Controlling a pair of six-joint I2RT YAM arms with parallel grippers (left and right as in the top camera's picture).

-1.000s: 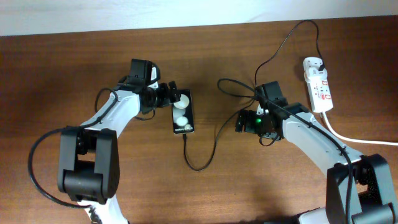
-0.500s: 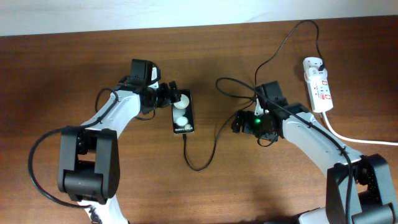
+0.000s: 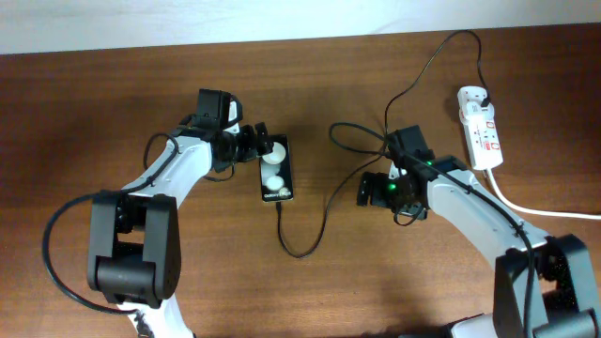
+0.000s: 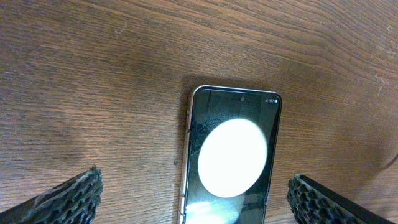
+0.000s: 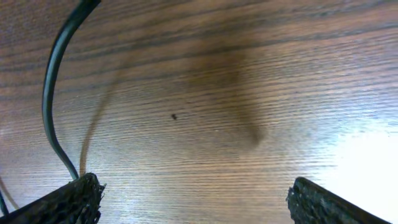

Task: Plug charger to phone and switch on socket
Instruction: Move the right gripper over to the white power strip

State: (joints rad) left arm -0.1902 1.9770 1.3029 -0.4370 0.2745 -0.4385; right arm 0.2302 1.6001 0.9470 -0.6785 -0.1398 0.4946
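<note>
Starting nearest the robot, the charger (image 3: 302,252) loops low on the tabletop (image 3: 113,103), and one end runs up to the lettered end of the phone (image 3: 275,170). It looks seated there, though the tip is too small to be sure. The right jaws hang between phone and socket, spread wide over bare wood and holding nothing, with the cable passing just beside one finger in the wrist view. The left jaws sit at the phone's far end, also wide open; the slab lies between the fingers and touches neither. Farther right lies the socket (image 3: 482,131), and the cable arcs round to the plug (image 3: 474,96) at its far end, which seems to be in. I judge the plugging all but done and the switching on not yet done. The right arm, being nearer, needs to swing out over the strip and press a fingertip on the red-marked switch (image 3: 489,127) without dragging the cable.
</note>
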